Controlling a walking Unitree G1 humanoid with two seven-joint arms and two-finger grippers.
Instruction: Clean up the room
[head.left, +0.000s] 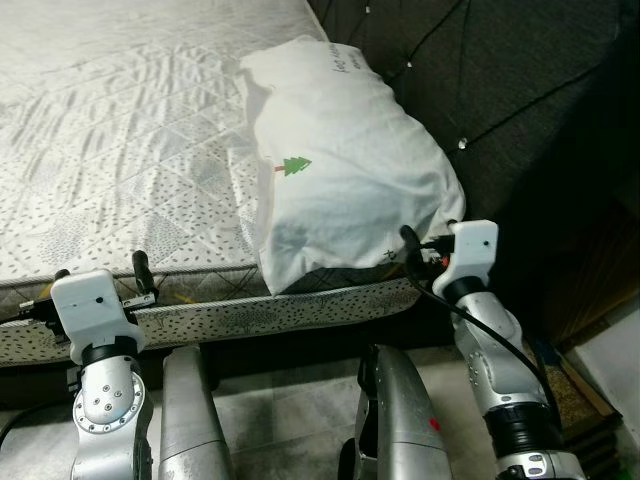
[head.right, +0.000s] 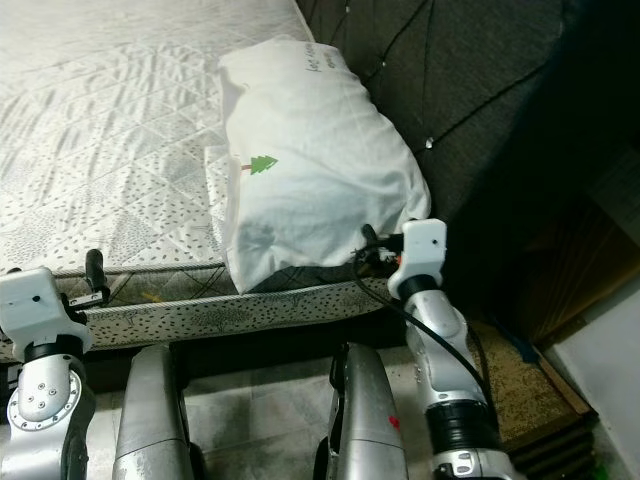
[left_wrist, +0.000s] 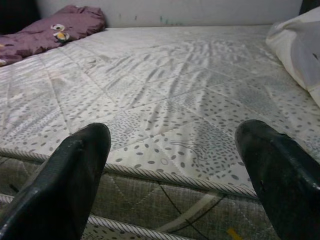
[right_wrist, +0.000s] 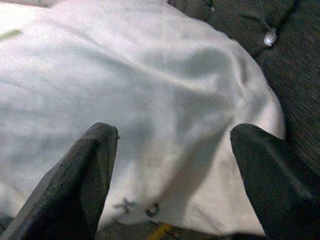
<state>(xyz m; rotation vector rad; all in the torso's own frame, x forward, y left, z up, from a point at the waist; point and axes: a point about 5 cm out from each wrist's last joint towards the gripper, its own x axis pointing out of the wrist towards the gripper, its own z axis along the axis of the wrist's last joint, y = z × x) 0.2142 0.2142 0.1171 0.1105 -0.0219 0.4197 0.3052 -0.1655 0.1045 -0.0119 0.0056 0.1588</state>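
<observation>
A white pillow (head.left: 340, 160) with a small green tree print lies on the bed's near right corner, against the dark tufted headboard (head.left: 500, 90). Its near end overhangs the mattress (head.left: 120, 150) edge. My right gripper (right_wrist: 172, 165) is open, its fingers spread just in front of the pillow's near end without touching it. My left gripper (left_wrist: 175, 165) is open too, held at the mattress's front edge, left of the pillow, with nothing between its fingers. A purple blanket (left_wrist: 50, 27) lies crumpled at the far side of the bed.
The mattress has a grey dotted quilted cover and a piped edge (head.left: 250, 305). Pale tiled floor (head.left: 290, 400) lies below, between my legs. A dark wooden piece of furniture (head.left: 590, 300) stands to the right of the headboard.
</observation>
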